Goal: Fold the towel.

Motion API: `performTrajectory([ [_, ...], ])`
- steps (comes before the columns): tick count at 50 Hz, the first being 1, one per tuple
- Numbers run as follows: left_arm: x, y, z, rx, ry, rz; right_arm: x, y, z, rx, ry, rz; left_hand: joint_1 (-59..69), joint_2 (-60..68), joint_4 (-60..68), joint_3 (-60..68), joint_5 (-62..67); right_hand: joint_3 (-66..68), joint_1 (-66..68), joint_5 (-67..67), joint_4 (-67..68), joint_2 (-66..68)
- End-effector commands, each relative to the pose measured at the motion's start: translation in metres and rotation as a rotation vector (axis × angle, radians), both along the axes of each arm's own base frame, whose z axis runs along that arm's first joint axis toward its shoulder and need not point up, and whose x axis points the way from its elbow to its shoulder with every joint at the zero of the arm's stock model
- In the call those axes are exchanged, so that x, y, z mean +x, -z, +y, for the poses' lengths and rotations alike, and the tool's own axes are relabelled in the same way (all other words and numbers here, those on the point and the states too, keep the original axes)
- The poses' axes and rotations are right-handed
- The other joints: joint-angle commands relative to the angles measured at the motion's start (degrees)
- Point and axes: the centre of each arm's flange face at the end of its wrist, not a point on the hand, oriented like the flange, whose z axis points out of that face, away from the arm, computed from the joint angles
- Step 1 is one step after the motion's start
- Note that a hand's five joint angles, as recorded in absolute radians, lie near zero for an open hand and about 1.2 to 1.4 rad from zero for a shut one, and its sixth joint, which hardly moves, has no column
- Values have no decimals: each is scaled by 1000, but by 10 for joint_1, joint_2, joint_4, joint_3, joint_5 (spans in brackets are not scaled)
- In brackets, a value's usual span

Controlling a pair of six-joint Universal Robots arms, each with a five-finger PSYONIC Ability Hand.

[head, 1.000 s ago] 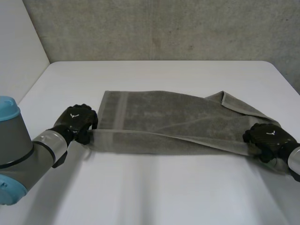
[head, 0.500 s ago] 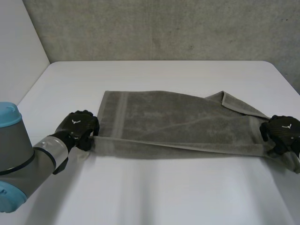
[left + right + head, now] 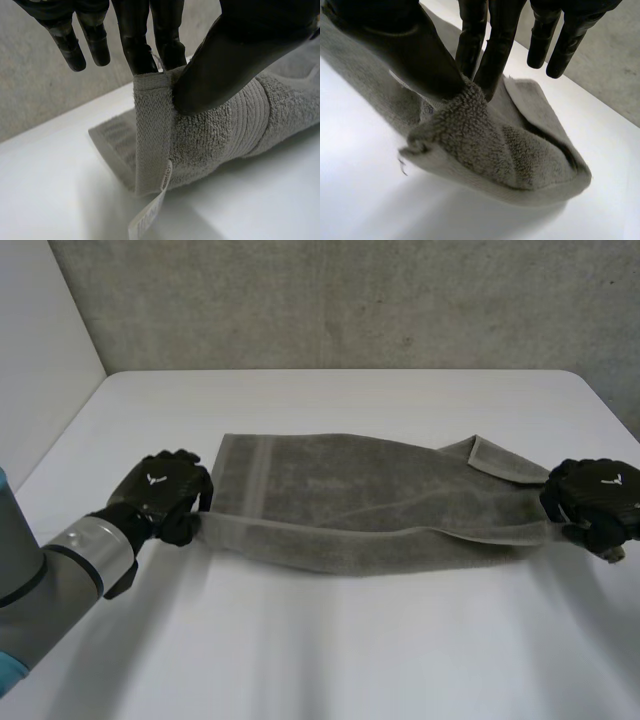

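Note:
A grey towel point(image 3: 350, 495) lies across the middle of the white table, its near edge lifted and sagging between my two hands. My left hand point(image 3: 165, 495) pinches the towel's near left corner point(image 3: 155, 125) between thumb and fingers; a small white label point(image 3: 147, 215) hangs below that corner. My right hand point(image 3: 595, 500) holds the near right corner, where the towel point(image 3: 485, 140) is bunched between its thumb and fingers. The far right corner point(image 3: 495, 458) is folded over on itself.
The white table point(image 3: 330, 640) runs wide in front of the towel and behind it up to a grey wall point(image 3: 350, 300). A lighter wall point(image 3: 30, 360) stands along the table's left side.
Both hands have lifted the towel's near edge; the right hand moved up.

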Motion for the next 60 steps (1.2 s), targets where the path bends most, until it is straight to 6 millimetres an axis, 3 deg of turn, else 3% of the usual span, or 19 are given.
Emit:
performTrajectory([
  [1,-2,-17,-8,-48,6,15,-4,-16,-14,-49,15,80,58,52,-32,-24,48,-29,56,51,-44,63],
  [13,-4,5,-22,7,8,-13,17,11,-43,-74,-58,254,58,52,-32,-24,48,-29,56,51,-44,63],
  [17,-9,14,-41,6,11,-12,20,8,-56,-131,-59,261,58,52,-32,-24,48,-29,56,51,-44,63],
  [22,-15,1,-78,-76,1,5,55,5,-75,-242,-138,254,58,52,-32,-24,48,-29,56,51,-44,63],
  [25,-22,-30,-101,-194,-1,38,78,-27,-92,-378,-140,226,58,52,-32,-24,48,-29,56,51,-44,63],
  [29,-33,-109,-122,-461,-32,114,93,-127,-117,-658,-7,-1,58,52,-32,-24,48,-29,56,51,-44,63],
  [30,-33,-109,-122,-462,-32,114,90,-165,-117,-742,25,-124,58,52,-32,-24,48,-29,56,51,-44,63],
  [31,-34,-142,-121,-561,-41,153,90,-165,-117,-743,26,-126,58,52,-32,-24,48,-29,56,51,-44,63],
  [32,-34,-179,-113,-663,-40,203,86,-199,-112,-812,37,-251,58,52,-32,-24,48,-29,56,51,-44,63],
  [33,-34,-179,-113,-664,-40,204,86,-200,-112,-812,37,-252,58,52,-32,-24,48,-29,56,51,-44,63],
  [35,-20,-234,-92,-805,-47,291,66,-243,-101,-876,44,-420,58,52,-32,-24,48,-29,56,51,-44,63],
  [36,-20,-235,-91,-805,-47,291,66,-243,-101,-877,44,-421,58,52,-32,-24,48,-29,56,51,-44,63],
  [41,-15,-228,-85,-768,-21,331,61,-215,-102,-763,-4,-398,58,52,-32,-24,48,-29,56,51,-44,63],
  [43,-15,-188,-88,-660,9,291,64,-178,-97,-663,-64,-328,58,52,-32,-24,48,-29,56,51,-44,63],
  [44,-15,-188,-88,-659,9,291,64,-177,-97,-663,-65,-328,58,52,-32,-24,48,-29,56,51,-44,63],
  [46,-14,-167,-88,-599,19,273,66,-135,-90,-558,-113,-269,58,52,-32,-24,48,-29,56,51,-44,63],
  [49,-8,-124,-87,-483,7,228,61,-112,-88,-508,-116,-232,58,52,-32,-24,48,-29,56,51,-44,63],
  [54,11,-40,-79,-296,-27,95,46,-33,-65,-340,-122,-108,58,52,-32,-24,48,-29,56,51,-44,63],
  [60,11,3,-60,-206,21,18,46,7,-40,-255,-155,-34,58,52,-32,-24,48,-29,56,51,-44,63],
])
